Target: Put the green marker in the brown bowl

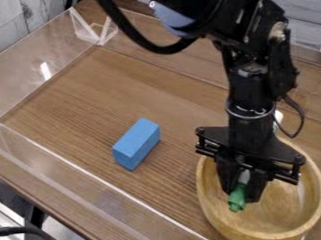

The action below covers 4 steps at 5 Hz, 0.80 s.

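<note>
Black robot arm (pixel 254 58) is reaching down from the upper centre of the frame to the lower right, wrist pointing straight down. Gripper (pixel 242 192) is hanging inside the rim of the brown bowl (pixel 304 218), which is sitting at the lower right of the wooden table (pixel 108 89).

Claw is clamping closed on the green marker (pixel 238 200). Marker is standing near upright between the fingers, green end showing just below the fingertips, over the left half of the bowl's floor. Whether that tip is touching the wood or hovering just above it is hard to tell from this angle; most of the barrel is hiding behind the fingers.

Blue block (pixel 137 143) is lying flat left of centre, well apart from the bowl.

Clear plastic walls (pixel 27 58) are bordering the table on the left and upper left.
</note>
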Tool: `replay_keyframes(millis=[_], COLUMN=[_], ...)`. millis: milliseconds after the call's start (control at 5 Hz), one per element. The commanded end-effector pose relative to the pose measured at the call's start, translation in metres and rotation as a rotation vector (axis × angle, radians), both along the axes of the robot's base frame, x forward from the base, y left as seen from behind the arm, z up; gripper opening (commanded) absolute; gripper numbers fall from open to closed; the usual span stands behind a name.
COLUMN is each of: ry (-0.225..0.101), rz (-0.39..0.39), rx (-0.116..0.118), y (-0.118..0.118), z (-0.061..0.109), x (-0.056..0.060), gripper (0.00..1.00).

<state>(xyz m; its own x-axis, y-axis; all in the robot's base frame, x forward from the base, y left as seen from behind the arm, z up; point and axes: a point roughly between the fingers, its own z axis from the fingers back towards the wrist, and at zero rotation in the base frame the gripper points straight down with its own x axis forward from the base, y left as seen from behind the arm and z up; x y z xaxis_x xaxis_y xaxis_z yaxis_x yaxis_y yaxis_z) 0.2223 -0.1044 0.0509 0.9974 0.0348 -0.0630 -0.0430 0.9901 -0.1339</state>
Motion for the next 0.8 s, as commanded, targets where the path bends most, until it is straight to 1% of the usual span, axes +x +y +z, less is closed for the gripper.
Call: replay_keyframes(millis=[0,400,600], ry=[-0.041,-0.031,-0.027], rz=[0.014,0.019,0.021], rx=[-0.018,-0.020,-0.022], y=[0.0001,0.0018,0.0026], z=[0.0102,0.0094,0.0085], x=[0.0115,0.0112,0.0111], gripper=[0.00,0.00,1.00])
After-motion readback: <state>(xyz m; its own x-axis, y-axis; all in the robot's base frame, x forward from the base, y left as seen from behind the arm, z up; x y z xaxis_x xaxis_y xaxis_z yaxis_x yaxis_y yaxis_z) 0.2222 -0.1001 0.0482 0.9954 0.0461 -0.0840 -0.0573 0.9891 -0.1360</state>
